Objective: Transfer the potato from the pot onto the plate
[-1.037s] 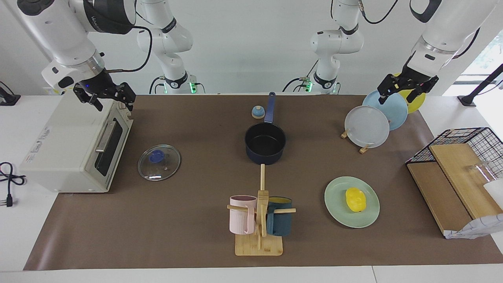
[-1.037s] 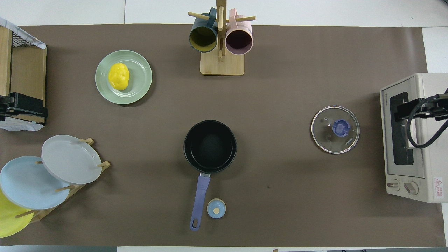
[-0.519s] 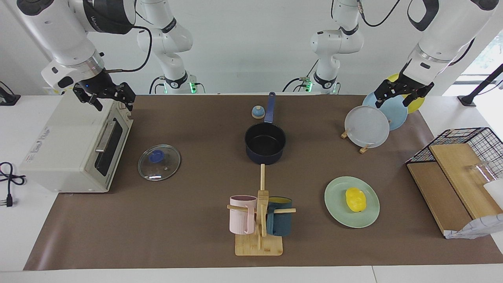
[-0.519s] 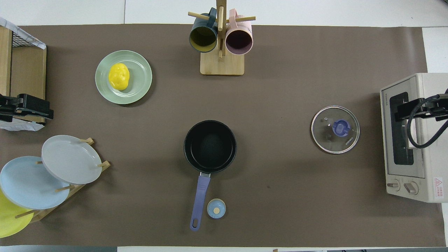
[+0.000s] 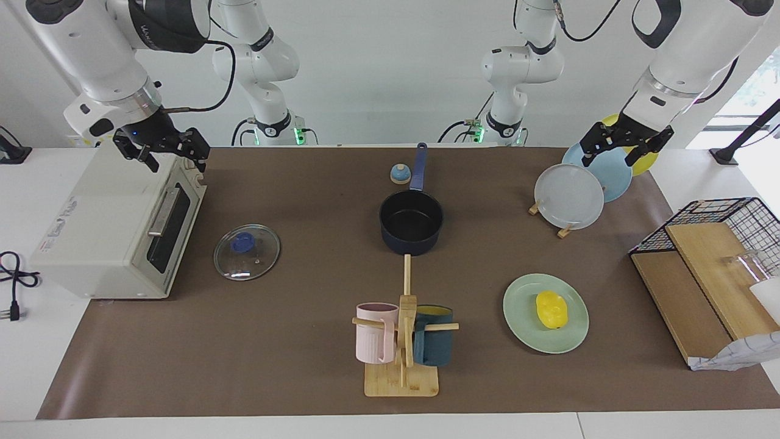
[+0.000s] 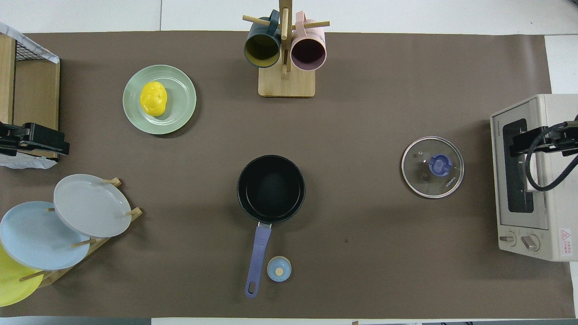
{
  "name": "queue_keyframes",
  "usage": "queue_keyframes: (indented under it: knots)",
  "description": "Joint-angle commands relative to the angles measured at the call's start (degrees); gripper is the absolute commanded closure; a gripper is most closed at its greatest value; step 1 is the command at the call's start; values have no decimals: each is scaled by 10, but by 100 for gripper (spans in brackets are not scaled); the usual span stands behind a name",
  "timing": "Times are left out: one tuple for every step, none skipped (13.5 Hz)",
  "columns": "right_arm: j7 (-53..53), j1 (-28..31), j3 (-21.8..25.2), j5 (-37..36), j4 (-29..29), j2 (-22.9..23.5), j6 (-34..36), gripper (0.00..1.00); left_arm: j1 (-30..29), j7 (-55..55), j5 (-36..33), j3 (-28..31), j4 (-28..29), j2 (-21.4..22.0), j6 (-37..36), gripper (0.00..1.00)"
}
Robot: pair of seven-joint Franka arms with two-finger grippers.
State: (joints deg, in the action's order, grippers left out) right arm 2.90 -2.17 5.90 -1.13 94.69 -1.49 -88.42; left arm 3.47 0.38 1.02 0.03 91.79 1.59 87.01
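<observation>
The yellow potato (image 5: 551, 309) (image 6: 153, 98) lies on the mint-green plate (image 5: 523, 300) (image 6: 181, 106), toward the left arm's end of the table. The dark navy pot (image 5: 411, 222) (image 6: 271, 188) stands empty at the table's middle, its blue handle pointing toward the robots. My left gripper (image 5: 610, 156) (image 6: 36, 141) is open and empty, raised over the rack of plates. My right gripper (image 5: 175, 160) (image 6: 539, 141) is open and empty, raised over the toaster oven, where that arm waits.
A toaster oven (image 5: 116, 225) stands at the right arm's end, a glass lid (image 5: 247, 252) beside it. A mug tree (image 5: 402, 341) holds a pink and a teal mug. A plate rack (image 5: 570, 196), a small bell (image 5: 400, 174) and a wire basket with boards (image 5: 713, 268) also stand here.
My left gripper has come down a little above the plate rack. The right arm, potato, plate and pot have not moved.
</observation>
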Motion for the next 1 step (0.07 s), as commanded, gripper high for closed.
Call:
queue_keyframes:
  knots:
    - [-13,4,-1,10,3,-5,1,0,-4,11,6,-2,5,5,-1,0]
